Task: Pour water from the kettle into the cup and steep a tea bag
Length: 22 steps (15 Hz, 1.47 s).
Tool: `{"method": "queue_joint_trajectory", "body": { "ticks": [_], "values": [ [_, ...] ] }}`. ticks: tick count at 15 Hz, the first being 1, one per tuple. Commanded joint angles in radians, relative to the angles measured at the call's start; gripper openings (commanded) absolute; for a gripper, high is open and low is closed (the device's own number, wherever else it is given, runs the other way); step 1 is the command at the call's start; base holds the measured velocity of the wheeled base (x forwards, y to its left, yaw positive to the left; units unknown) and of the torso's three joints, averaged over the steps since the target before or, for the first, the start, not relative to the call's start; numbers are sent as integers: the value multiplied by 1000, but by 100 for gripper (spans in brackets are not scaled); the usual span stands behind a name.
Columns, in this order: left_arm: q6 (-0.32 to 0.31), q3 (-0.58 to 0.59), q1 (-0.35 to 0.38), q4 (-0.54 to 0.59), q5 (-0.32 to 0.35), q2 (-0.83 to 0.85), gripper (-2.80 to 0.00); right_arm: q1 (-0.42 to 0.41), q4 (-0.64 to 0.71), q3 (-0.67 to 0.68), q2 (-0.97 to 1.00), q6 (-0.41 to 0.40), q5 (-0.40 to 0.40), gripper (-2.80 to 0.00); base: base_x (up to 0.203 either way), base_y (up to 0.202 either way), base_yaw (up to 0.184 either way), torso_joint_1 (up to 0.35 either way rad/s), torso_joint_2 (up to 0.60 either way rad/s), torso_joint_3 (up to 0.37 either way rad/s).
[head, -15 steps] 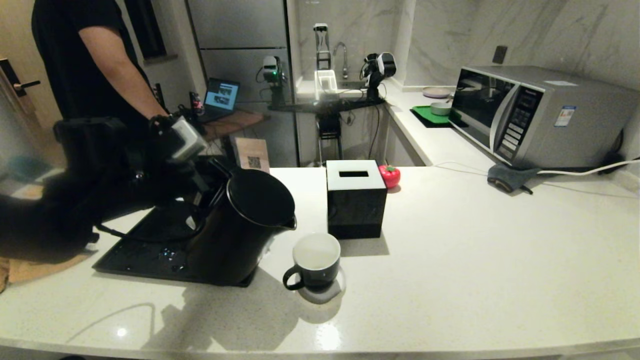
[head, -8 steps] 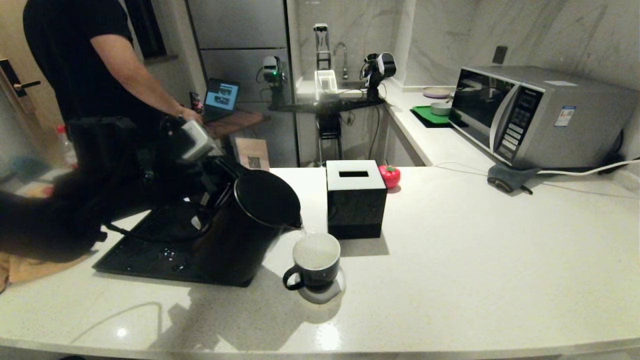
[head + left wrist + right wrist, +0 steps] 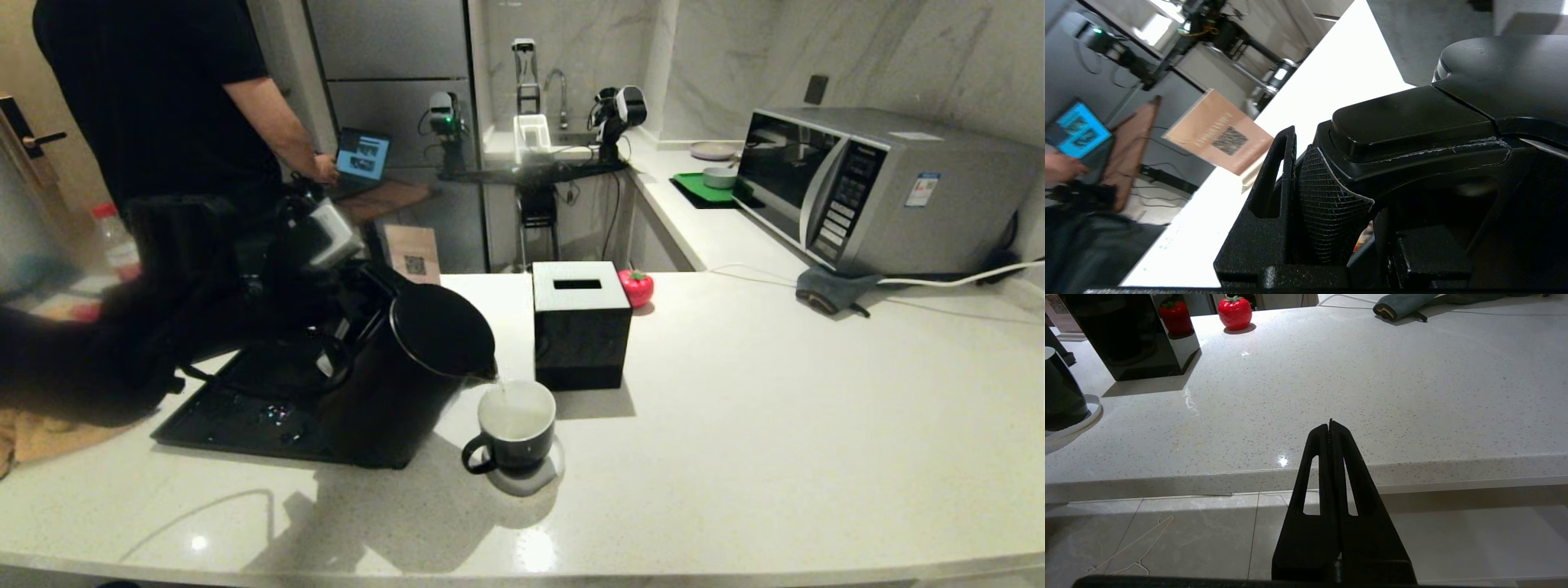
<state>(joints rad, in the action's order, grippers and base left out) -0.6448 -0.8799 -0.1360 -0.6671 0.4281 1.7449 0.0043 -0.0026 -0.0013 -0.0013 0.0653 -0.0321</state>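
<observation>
The kettle [image 3: 408, 367] leaned over the tray [image 3: 237, 425] at the counter's [image 3: 775, 425] left, its spout just above the cup [image 3: 514, 429], which stood on a coaster [image 3: 547, 478] to the kettle's right. Behind the cup sat the tissue box [image 3: 580, 322], with a small ornament [image 3: 636, 287] just beside it on the right. The microwave [image 3: 882, 188] stood far right, at the back.

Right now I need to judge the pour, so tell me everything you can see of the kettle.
The kettle is large, matte black and slightly tapered, with a flat black lid, a small spout and a loop handle. It is tipped toward the cup, spout just above the rim, and a thin stream of water falls into the cup's white inside. The left gripper has its jaws shut on the handle. Its lower part hangs over the black tray.
</observation>
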Motion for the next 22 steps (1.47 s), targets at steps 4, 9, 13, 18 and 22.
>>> {"method": "queue_joint_trajectory", "body": {
  "ticks": [4,9,13,18,22],
  "values": [
    [-15,-11,-1,27,1,2,-280,0,0,0,1,1,0,-280,0,0,0,0,0,0],
    [-33,-11,1,27,-9,-1,-280,0,0,0,1,1,0,-280,0,0,0,0,0,0],
    [-36,-32,-1,46,-11,-2,-280,0,1,0,1,1,0,-280,0,0,0,0,0,0],
    [-38,-48,-1,57,-9,-5,-280,0,0,0,1,1,0,-280,0,0,0,0,0,0],
    [-46,-70,-1,86,-9,-8,-280,0,0,0,1,1,0,-280,0,0,0,0,0,0]
  ]
}}
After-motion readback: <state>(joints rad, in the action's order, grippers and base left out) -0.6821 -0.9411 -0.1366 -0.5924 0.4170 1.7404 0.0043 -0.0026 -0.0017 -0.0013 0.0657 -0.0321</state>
